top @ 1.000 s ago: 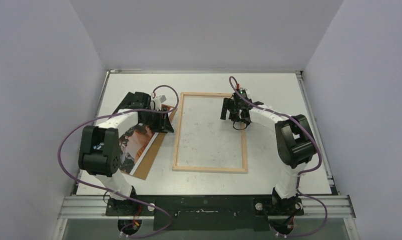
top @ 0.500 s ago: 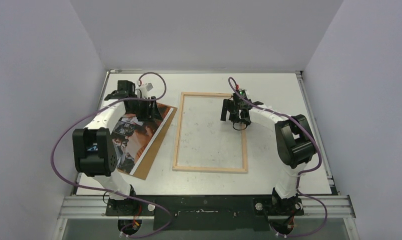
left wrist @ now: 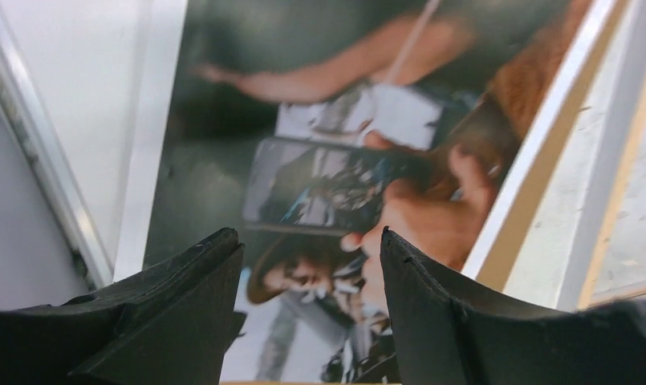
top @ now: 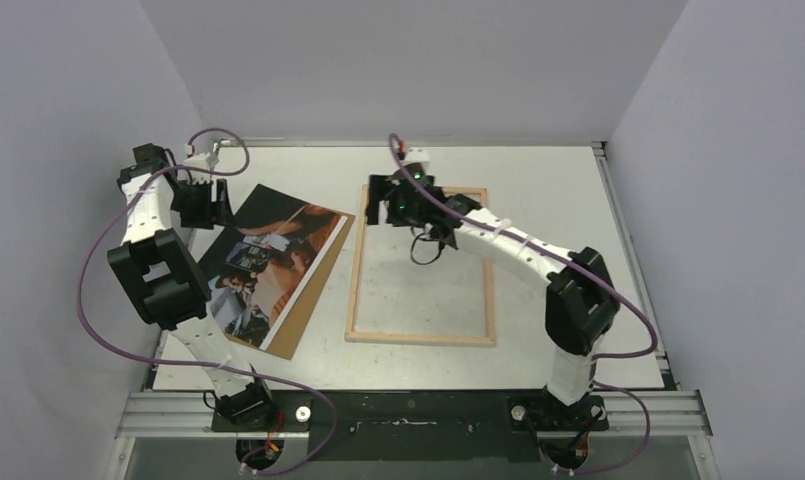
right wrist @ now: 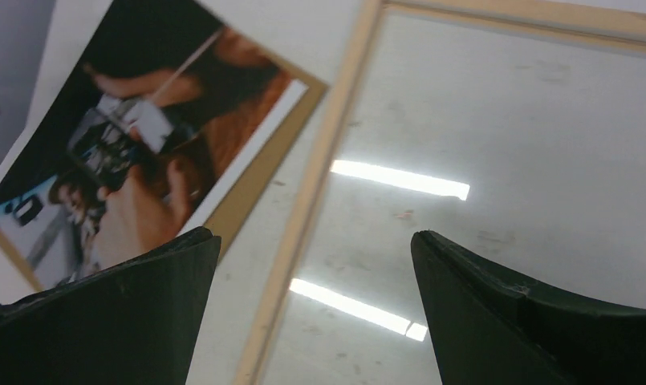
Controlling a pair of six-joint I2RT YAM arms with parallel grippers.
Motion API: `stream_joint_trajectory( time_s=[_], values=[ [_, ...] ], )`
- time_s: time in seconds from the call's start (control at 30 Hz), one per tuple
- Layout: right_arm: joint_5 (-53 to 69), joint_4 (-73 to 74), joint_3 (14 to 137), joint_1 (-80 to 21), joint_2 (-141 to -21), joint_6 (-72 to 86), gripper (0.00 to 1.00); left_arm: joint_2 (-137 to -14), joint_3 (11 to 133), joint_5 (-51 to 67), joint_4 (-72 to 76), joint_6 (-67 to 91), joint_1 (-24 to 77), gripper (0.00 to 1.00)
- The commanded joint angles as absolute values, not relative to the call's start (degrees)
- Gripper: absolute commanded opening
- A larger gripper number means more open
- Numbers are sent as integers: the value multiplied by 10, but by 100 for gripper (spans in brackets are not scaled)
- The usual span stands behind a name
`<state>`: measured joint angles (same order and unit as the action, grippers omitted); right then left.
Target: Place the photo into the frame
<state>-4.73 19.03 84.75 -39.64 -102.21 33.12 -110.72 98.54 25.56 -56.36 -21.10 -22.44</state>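
The photo (top: 268,262) lies face up on the left of the table, a dark print with an orange-brown figure and a white border. It fills the left wrist view as the photo (left wrist: 327,160). My left gripper (top: 206,205) hangs open just beyond its far left corner, fingers (left wrist: 183,289) apart with nothing between them. The light wood frame (top: 353,290) lies flat in the middle. My right gripper (top: 388,208) hovers wide open over its far left corner, above the frame's left slat (right wrist: 303,216); nothing is held.
A brown backing panel (top: 303,315) lies under the photo and sticks out along its right edge as a tan strip (right wrist: 255,184). The surface inside the frame reflects ceiling lights (right wrist: 400,180). The left wall stands close behind the left arm.
The left arm swung back and left off the photo, its jaws widening. The right arm moved left across the frame, from its right slat to its far left corner.
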Motion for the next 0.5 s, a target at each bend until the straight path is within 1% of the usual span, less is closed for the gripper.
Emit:
stream_joint_trajectory(
  time_s=[0.0,0.1,0.2,0.33,0.47],
  values=[
    [-60,174,926,-506,-1111,357,94,-1107,999,222,-616,-274,-255,62],
    [-60,180,988,-557,-1171,348,95,-1101,988,208,-610,-284,-270,62],
    [-52,185,1036,-586,-1215,346,96,-1099,986,176,-603,-300,-273,62],
    [-40,174,1045,-605,-1245,352,96,-1113,992,132,-584,-316,-280,63],
    [-44,170,1036,-610,-1268,355,97,-1148,1019,119,-596,-319,-291,63]
  ],
)
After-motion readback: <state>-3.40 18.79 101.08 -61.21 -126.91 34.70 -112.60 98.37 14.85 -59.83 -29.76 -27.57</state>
